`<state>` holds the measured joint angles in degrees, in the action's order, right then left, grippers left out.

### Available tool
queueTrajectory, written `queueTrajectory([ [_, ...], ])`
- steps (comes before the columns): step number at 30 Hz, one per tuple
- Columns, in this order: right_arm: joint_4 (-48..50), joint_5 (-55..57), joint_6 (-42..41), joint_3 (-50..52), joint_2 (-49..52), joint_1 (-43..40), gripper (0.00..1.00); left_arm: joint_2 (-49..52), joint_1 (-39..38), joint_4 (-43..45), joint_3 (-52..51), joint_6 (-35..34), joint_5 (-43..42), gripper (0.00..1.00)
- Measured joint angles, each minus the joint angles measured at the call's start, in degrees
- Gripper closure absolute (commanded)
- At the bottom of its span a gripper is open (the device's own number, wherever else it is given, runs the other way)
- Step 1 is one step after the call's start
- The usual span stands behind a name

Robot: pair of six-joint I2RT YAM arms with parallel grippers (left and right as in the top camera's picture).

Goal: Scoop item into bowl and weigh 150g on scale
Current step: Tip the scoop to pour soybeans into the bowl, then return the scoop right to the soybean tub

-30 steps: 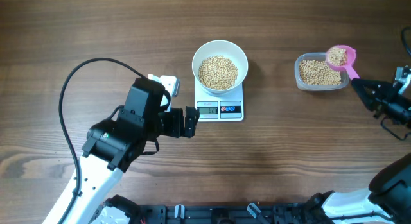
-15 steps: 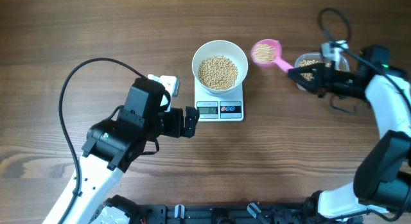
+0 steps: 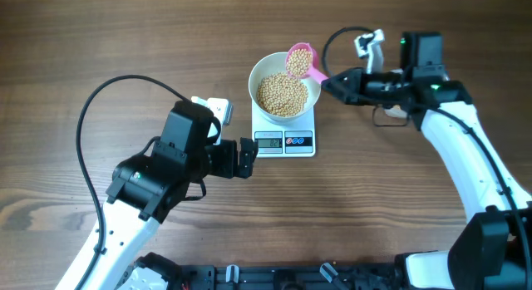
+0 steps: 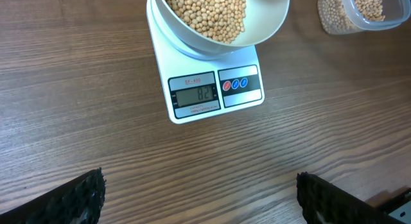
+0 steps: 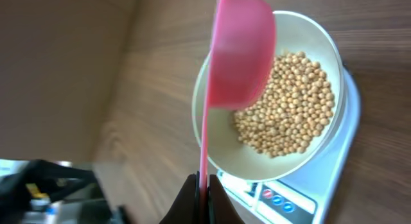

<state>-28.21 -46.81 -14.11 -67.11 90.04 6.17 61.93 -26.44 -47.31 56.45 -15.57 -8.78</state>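
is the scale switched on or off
On: the small white square kitchen scale shows dark digits on its grey display in the left wrist view, under the round white bowl of beige beans.

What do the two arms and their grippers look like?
Both arms have white link shells and black joint and wrist housings. The left arm carries a looping black cable; the right arm has one too. The left gripper has black, rough-textured fingers; the right gripper is black too.

scale (image 4: 215,89) display 82, label SF-400
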Motion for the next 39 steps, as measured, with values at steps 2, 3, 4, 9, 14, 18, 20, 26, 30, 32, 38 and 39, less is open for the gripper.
queueTrajectory([
  [2,0.0,6.1,3.4,0.0,0.0,3.2,0.96,0.0,0.0,0.0,0.0,0.0,0.0,0.00],
  [3,0.3,8.2,4.9,0.0,0.0,4.4,0.96,0.0,0.0,0.0,0.0,0.0,0.0,0.00],
  [4,1.0,10.3,6.1,0.0,-0.2,5.5,0.96,0.0,0.0,0.0,0.0,0.0,0.0,0.00],
  [9,3.0,19.7,11.3,0.0,-5.0,8.7,0.96,0.0,0.0,0.0,0.0,0.0,0.0,0.00],
  [14,1.2,25.1,16.7,0.0,-7.0,10.8,0.96,0.0,0.0,0.0,0.0,0.0,0.0,0.00],
  [18,-1.6,29.7,23.1,0.0,-7.0,13.4,0.96,0.0,0.0,0.0,0.0,0.0,0.0,0.00],
  [20,-1.7,33.9,26.7,0.0,-7.0,15.3,0.96,0.0,0.0,0.0,0.0,0.0,0.0,0.00],
  [26,-1.6,45.9,37.4,0.0,-7.0,20.6,0.96,0.0,0.0,0.0,0.0,0.0,0.0,0.00],
  [30,-1.0,53.8,44.1,0.0,-7.0,23.4,0.96,0.0,0.0,0.0,0.0,0.0,0.0,0.00],
  [32,0.2,56.5,45.5,0.0,-7.0,24.2,0.96,0.0,0.0,0.0,0.0,0.0,0.0,0.00],
  [38,2.6,55.7,35.2,0.0,-7.1,24.4,0.96,0.0,0.0,0.0,0.0,0.0,0.0,0.00],
  [39,2.1,52.9,31.9,0.0,-7.1,24.2,0.96,0.0,0.0,0.0,0.0,0.0,0.0,0.00],
])
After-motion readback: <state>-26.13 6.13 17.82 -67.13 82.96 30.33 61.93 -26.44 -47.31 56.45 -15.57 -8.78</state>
